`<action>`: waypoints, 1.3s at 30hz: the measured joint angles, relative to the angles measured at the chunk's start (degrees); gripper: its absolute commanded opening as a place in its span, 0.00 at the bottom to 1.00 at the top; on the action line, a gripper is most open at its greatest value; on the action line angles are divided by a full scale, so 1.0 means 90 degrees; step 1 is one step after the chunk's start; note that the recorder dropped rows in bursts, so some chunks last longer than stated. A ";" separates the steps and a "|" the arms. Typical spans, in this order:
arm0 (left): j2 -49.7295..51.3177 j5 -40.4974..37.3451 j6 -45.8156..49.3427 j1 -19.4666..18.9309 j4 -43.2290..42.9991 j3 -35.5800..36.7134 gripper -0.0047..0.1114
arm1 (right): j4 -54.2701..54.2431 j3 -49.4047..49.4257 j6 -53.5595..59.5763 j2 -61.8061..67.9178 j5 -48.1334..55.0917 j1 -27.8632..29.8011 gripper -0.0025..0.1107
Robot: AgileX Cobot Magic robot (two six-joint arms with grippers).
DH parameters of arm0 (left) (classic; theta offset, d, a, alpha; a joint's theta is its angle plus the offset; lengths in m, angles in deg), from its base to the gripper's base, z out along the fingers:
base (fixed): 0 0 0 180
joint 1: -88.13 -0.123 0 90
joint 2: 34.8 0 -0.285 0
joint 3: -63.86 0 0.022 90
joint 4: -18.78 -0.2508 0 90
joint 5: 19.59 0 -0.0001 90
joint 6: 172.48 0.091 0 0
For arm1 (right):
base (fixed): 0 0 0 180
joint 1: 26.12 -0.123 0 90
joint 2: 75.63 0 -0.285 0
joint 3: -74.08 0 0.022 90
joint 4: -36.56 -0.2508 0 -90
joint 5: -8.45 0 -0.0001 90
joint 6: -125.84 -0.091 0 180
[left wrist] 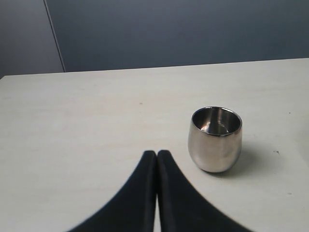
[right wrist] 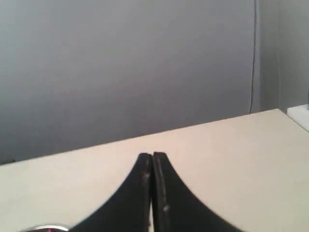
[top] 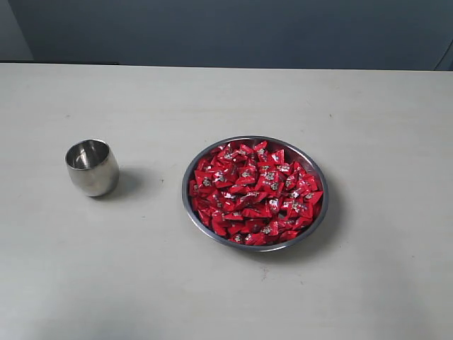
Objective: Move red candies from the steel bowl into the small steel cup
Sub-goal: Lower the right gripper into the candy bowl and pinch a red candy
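Candies [top: 255,193] in shiny red foil filled the wide shallow steel bowl [top: 190,210] right of centre; the small rounded steel cup [top: 92,168] stood upright at mid-left. My left hand [left wrist: 157,153] and right hand [right wrist: 152,155] were clenched, empty.

Pale off-white table [top: 226,297], dark blue-grey wall [top: 226,32] behind its far edge
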 measured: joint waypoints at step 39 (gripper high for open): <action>0.0000 0.0000 0.0000 0.0000 0.0000 0.0000 0.04 | 0.0082 -0.4910 0.4660 0.7841 0.4177 -0.3524 0.01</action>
